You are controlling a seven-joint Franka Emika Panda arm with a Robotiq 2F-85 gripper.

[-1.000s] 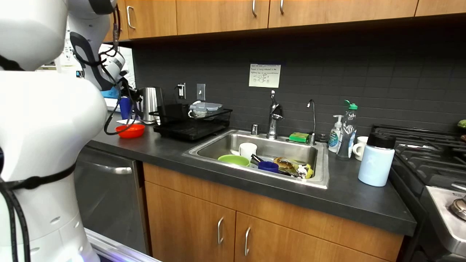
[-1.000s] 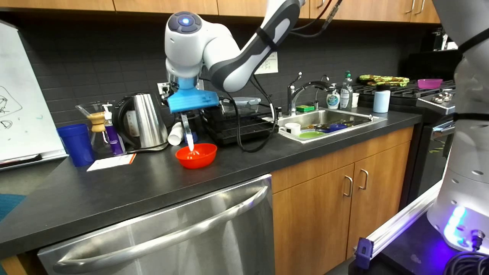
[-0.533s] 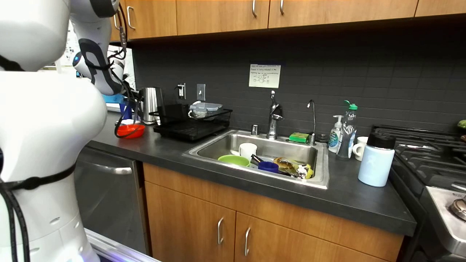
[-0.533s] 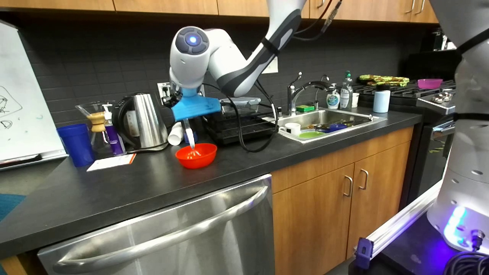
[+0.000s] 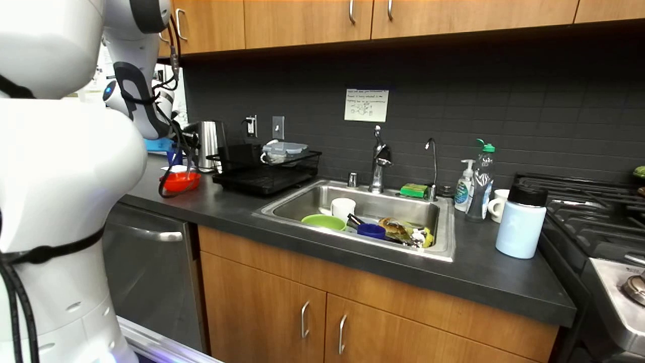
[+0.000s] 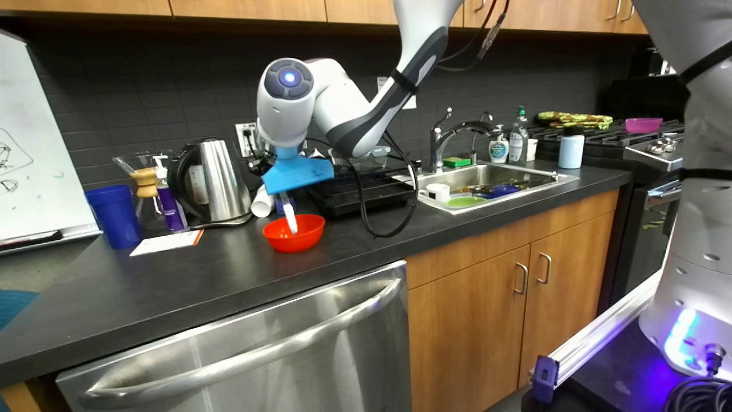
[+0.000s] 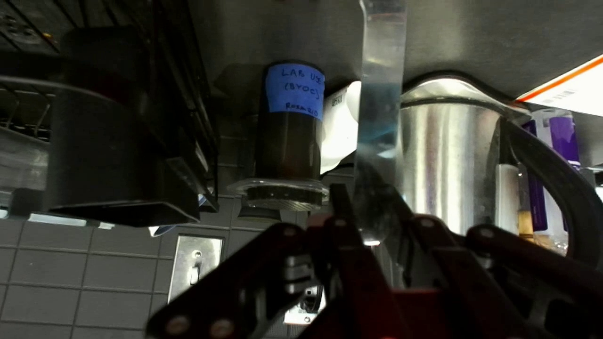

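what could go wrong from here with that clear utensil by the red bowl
The clear utensil seems to reach down into the red bowl, so a sideways sweep could drag or tip the bowl. The hand grips only one end of that long, smooth-looking utensil, so it might twist or slip under a hard push. The kettle stands close by, so a wide swing could knock it.

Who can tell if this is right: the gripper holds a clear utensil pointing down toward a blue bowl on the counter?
The colour is wrong: the bowl is red, as both exterior views show. The rest stands: the gripper holds a clear utensil pointing down toward that bowl on the counter.
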